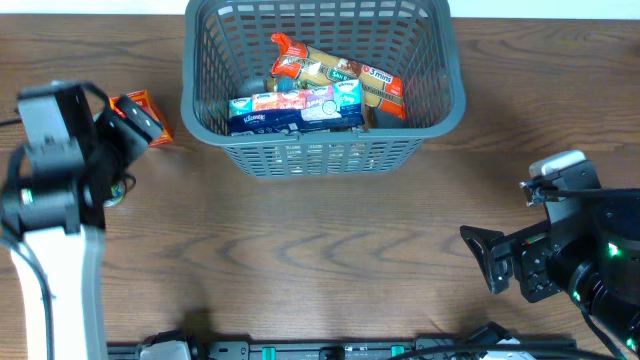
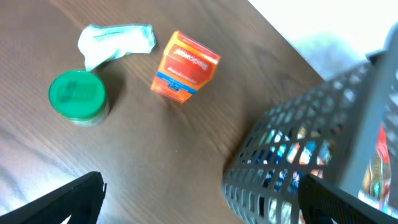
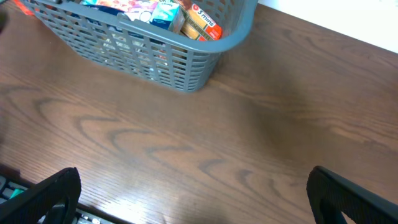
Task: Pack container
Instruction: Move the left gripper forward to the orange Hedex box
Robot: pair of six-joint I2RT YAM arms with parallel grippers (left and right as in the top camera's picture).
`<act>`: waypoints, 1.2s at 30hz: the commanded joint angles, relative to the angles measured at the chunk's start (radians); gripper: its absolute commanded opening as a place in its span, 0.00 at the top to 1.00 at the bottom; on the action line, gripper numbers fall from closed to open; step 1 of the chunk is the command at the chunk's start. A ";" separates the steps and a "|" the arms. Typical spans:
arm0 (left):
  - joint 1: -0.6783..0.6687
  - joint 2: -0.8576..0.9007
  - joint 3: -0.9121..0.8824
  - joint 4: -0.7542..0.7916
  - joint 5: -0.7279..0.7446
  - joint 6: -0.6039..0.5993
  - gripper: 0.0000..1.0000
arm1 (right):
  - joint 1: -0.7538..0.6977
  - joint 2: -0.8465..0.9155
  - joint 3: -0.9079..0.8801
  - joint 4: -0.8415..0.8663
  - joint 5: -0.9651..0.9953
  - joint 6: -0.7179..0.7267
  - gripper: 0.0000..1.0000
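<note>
The container (image 1: 320,152), a grey-blue lattice basket, stands at the back middle of the table. In it lie a blue tissue pack (image 1: 295,108) and red-orange snack packages (image 1: 340,72). The basket also shows in the left wrist view (image 2: 292,149) and the right wrist view (image 3: 155,53). My left gripper (image 2: 199,199) is open and empty, above the table left of the basket, near an orange box (image 2: 185,66). My right gripper (image 3: 193,199) is open and empty over bare wood at the front right (image 1: 480,290).
A green-lidded jar (image 2: 77,95) and a crumpled white packet (image 2: 115,40) lie beside the orange box (image 1: 150,118) at the left. The left arm (image 1: 55,170) hides most of them from above. A dark rail runs along the front edge (image 1: 320,350).
</note>
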 commanded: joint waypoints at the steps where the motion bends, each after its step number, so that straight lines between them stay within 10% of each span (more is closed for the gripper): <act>1: 0.019 0.171 0.129 -0.073 -0.008 -0.117 0.01 | 0.008 0.000 0.000 -0.002 0.009 -0.009 0.01; 12: 0.023 0.604 0.568 -0.302 0.032 -0.340 0.01 | 0.008 0.000 0.000 -0.002 0.009 -0.009 0.01; 36: 0.045 0.757 0.602 -0.241 0.053 -0.749 0.01 | 0.008 0.000 0.000 -0.002 0.010 -0.009 0.01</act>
